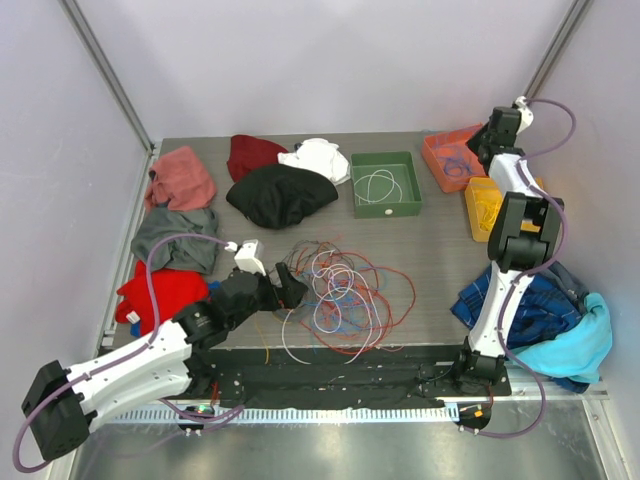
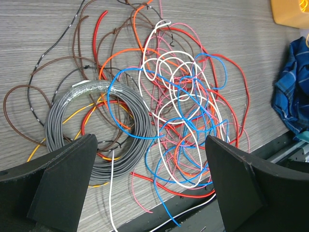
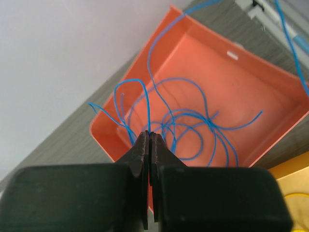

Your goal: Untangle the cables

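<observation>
We find the main tangle of cables (image 1: 345, 295) lying on the table (image 1: 440, 240) near its front edge, just ahead of the left gripper (image 1: 287, 283). Its jaws stand as wide apart as they go and grip nothing. From the left wrist, the heap lies beyond and between the two black fingers (image 2: 67, 183) without touching either. A neat grey coil (image 2: 60, 113) lies towards the left finger, with brown, orange and yellow strands crossing it. Looser loops of blue, white, red and pink spread towards the right finger and overlap one another. The right gripper (image 1: 480, 143) is well apart from this heap, at the far right corner of the table, over the orange tray (image 1: 437, 150). Its wrist view shows the jaws pressed together, and a blue cable (image 3: 193, 121) runs straight into the closed tips and appears pinched there. The rest of that cable curls in loose loops on the tray floor, with one strand trailing out over the rim. Farther along the back of the table, a white cable (image 1: 380, 185) lies coiled in the green tray (image 1: 400, 208), and a yellow tray (image 1: 478, 225) beside the orange one holds a yellowish strand.
</observation>
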Tool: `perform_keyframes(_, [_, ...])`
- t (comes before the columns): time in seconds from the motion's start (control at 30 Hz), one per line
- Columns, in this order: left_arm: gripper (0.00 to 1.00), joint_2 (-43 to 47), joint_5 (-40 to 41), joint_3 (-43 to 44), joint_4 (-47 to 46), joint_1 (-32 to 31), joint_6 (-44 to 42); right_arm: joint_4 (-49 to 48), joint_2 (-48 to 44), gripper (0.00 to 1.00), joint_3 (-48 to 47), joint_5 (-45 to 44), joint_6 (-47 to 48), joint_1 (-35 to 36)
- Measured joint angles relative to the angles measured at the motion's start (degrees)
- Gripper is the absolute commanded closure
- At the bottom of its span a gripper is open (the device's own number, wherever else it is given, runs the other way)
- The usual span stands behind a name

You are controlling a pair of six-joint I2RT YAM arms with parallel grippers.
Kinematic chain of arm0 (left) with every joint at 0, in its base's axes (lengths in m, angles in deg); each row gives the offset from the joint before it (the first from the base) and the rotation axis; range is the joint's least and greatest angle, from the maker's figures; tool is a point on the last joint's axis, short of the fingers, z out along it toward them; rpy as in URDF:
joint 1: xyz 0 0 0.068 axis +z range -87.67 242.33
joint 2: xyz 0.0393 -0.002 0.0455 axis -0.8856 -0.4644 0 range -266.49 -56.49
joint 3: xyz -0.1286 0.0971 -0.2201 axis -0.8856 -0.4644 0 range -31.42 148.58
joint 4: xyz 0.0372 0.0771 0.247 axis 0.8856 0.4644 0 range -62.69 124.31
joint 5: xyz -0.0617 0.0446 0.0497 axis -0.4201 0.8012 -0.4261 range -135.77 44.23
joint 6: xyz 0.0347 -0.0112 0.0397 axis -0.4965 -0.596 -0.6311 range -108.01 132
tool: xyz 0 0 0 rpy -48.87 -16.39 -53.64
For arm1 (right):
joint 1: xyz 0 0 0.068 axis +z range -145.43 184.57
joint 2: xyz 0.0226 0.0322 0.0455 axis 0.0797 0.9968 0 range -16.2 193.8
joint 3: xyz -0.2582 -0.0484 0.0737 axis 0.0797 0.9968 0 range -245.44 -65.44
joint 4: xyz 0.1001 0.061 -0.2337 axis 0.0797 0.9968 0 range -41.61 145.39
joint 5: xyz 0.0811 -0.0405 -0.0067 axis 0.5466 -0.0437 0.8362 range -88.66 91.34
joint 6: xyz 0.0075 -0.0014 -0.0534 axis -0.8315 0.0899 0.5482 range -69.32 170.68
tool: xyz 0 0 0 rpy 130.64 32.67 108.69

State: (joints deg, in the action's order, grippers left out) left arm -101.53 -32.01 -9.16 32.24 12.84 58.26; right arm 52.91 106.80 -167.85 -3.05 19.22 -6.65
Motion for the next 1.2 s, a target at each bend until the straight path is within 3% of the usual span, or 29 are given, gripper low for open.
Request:
perform_keyframes(0.1, [0.0,0.68,0.02,0.0,-0.11,0.0,0.04,1.31,2.03,0.78,0.02,-0.59,0.59,0.72])
perform_keyframes(0.13, [0.0,0.76,0.02,0.0,-0.2,0.0,0.04,1.6,2.47,0.64,0.02,-0.63,0.7,0.79])
perform_keyframes(0.17, [0.0,0.79,0.0,0.0,-0.31,0.0,0.04,1.92,2.93,0.58,0.02,-0.66,1.09,0.83])
perform_keyframes(0.23, [0.0,0.87,0.02,0.0,-0.37,0.0,0.07,2.54,3.28,0.46,0.0,-0.74,1.05,0.83])
perform_keyframes(0.33, [0.0,1.36,0.02,-0.13,-0.42,0.0,0.11,3.54,3.28,0.39,-0.26,-1.95,1.4,1.16])
perform_keyframes(0.67, [0.0,2.01,-0.02,-0.42,-0.42,0.0,1.11,11.13,-0.59,0.41,-4.44,-10.8,1.38,4.7])
perform_keyframes(0.83, [0.0,3.98,-0.02,-1.11,-0.39,0.0,1.6,8.9,-16.46,0.42,8.9,-9.7,-0.31,9.01])
perform_keyframes(0.93, [0.0,4.31,0.02,-1.14,-0.37,0.0,1.86,6.78,-27.8,0.42,16.87,-11.47,0.94,17.44])
perform_keyframes(1.03, [0.0,4.15,0.46,-0.98,0.48,0.0,2.4,3.98,-37.33,0.42,23.76,-13.44,2.99,31.67])
perform_keyframes(1.2, [0.0,0.7,3.37,3.41,6.82,0.0,2.91,2.51,-47.71,0.43,36.3,-18.21,5.03,50.58])
